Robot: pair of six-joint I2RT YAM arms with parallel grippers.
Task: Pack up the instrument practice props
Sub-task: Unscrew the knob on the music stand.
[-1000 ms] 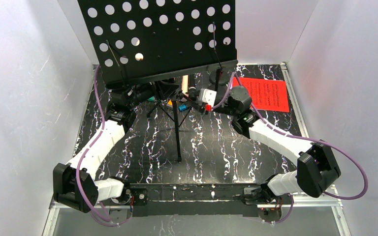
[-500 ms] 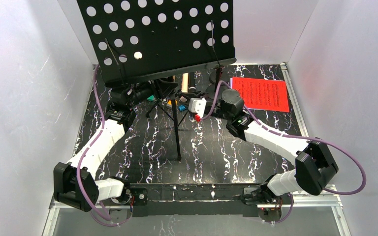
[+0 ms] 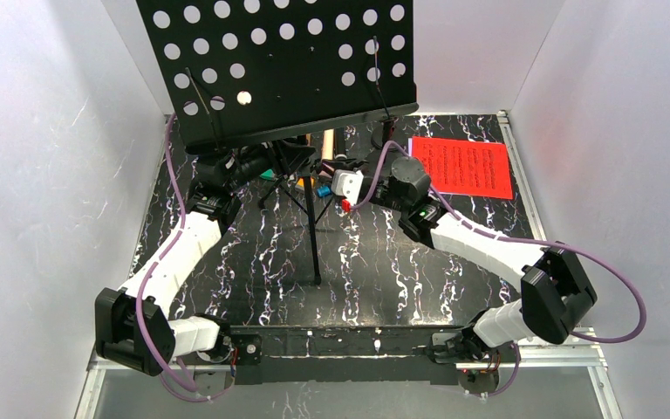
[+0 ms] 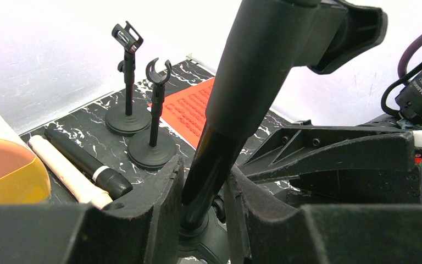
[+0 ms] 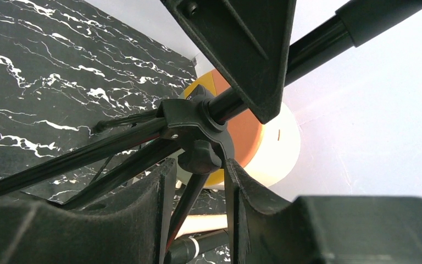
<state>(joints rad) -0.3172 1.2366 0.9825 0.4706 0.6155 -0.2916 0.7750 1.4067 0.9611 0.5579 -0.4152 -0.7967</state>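
Music rack (image 3: 279, 70) pole (image 4: 211, 159) tight within left gripper (image 4: 202, 184), wrist-view only; right gripper (image 5: 198, 173) astride hub knob (image 5: 199, 155), grip unclear.

music rack (image 3: 288, 70): top cut off | cream microphone (image 3: 326, 144): mostly hidden under rack | red page (image 3: 461, 168): print unreadable

Red sheet (image 3: 461, 167) print, apparently illegible

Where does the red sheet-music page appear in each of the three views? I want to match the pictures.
Top external: the red page lies flat, upper right of centre.
Left wrist: centre, upper half, behind the two mic holders.
Right wrist: not in it.
Shared landmark: the black music stand; left wrist shows its pole, right wrist its leg hub.
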